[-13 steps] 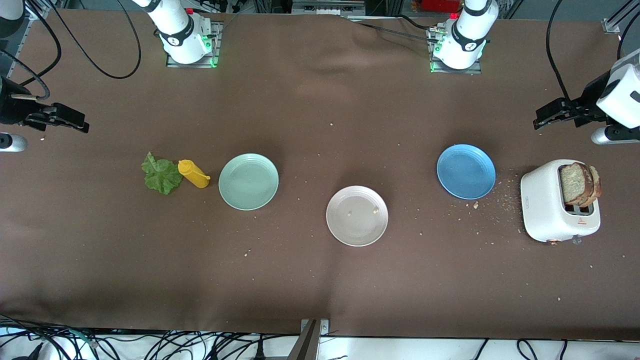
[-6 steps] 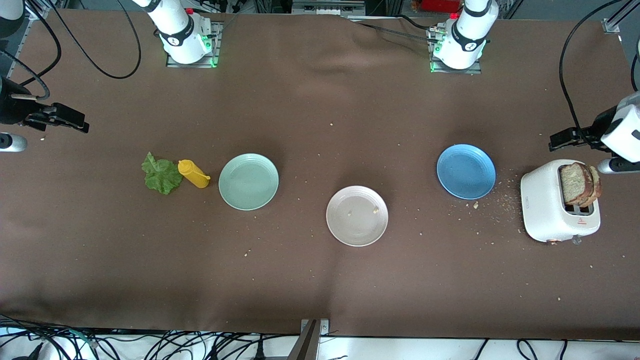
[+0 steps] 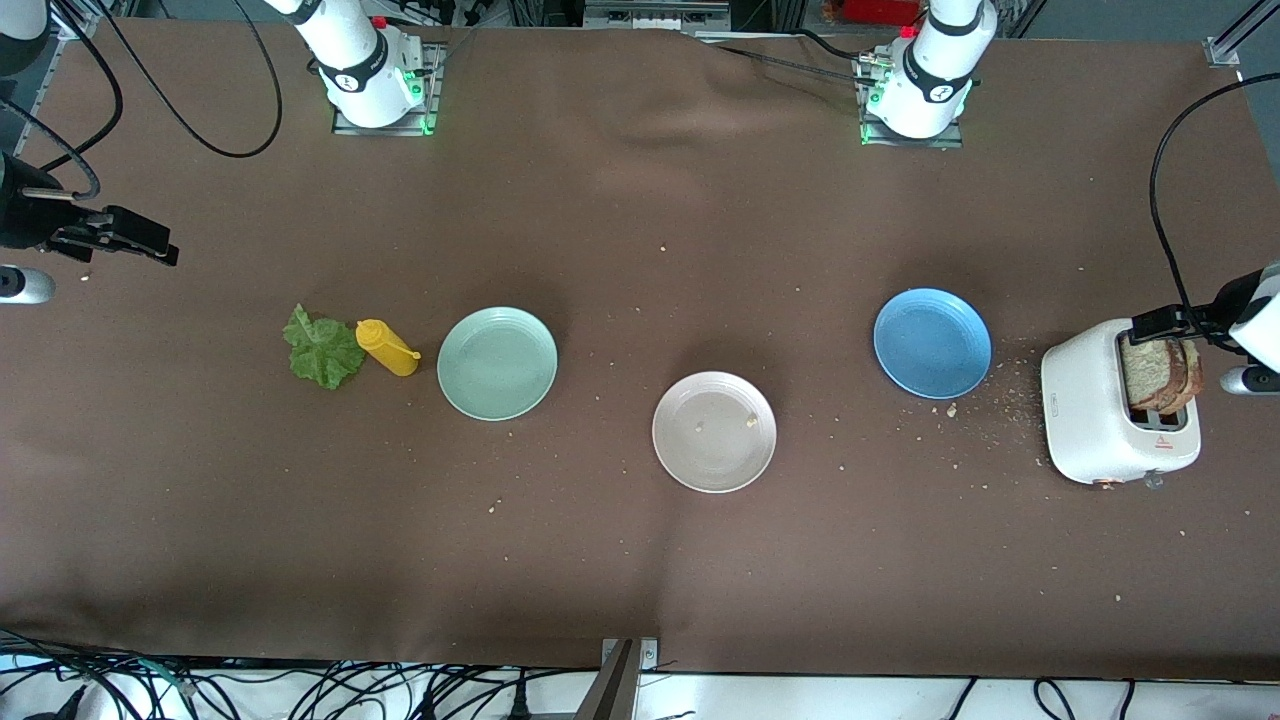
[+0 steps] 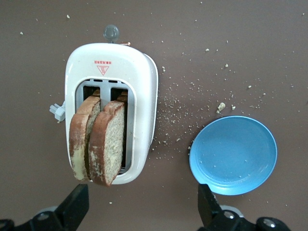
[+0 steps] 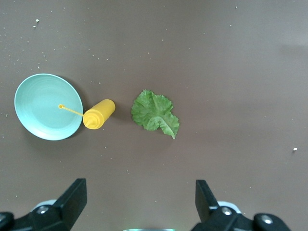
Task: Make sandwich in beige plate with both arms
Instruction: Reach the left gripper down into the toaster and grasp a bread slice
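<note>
Your left tool [image 3: 1160,323] hangs wide open over the bread slices [image 3: 1160,372] in the toaster [image 3: 1085,415] at the table's left-arm end. Near mid-table sits the beige plate [image 3: 714,455]. Right tool [image 3: 140,240] waits, wide, above the lettuce [image 3: 322,350].

Brown tablecloth [image 3: 620,230] is looking matt, woven, slightly wrinkled. Beige plate [image 3: 714,431], mint plate [image 3: 497,363] and blue plate [image 3: 932,343] are showing smooth satin plastic. Toaster [image 3: 1085,410] is reading glossy white plastic; bread slices [image 4: 98,139] rough, grainy.

A robotics lab: bolted arm bases [image 3: 375,85], trailing cables [image 3: 300,690], cloth-covered table [image 3: 600,560]
</note>
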